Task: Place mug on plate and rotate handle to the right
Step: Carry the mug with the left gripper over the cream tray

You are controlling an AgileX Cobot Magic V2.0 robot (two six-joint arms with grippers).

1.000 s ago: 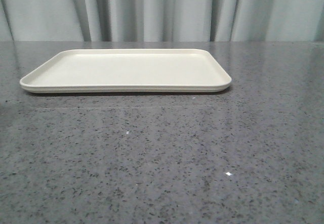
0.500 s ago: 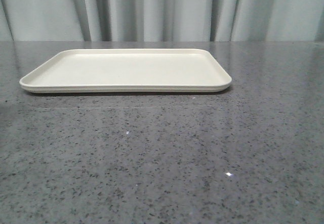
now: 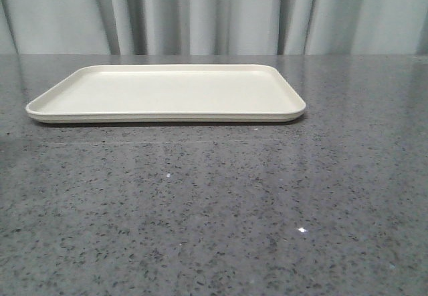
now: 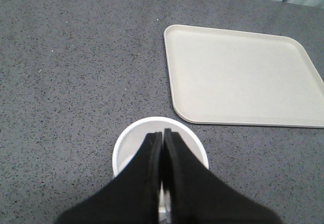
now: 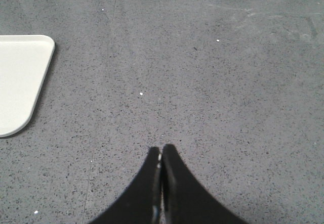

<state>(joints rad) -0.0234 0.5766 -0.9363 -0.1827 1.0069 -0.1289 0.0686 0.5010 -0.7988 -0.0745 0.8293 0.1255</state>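
You have nothing done yet, as far as these views show. In the left wrist view, the white mug stands upright on the grey speckled worktop at the lower centre of the frame, open mouth up, directly under the left claw. That claw has its two black fingers pressed together with only a thin slit between them, and they sit over the mug's mouth, gripping nothing that you can see. The mug's handle is hidden under the fingers, so you cannot tell which way it points.

The cream plate lies at the upper right of that frame, flat and bare, near the mug but apart from it, with a strip of worktop between them. In the front view it fills the upper middle and neither arm nor mug appears.

In the right wrist view, the right claw is likewise pressed together, above bare worktop, with only a corner of the plate at the left edge.

What is left, by my reading: grasping the mug, carrying it onto the plate, and turning the handle to the right.
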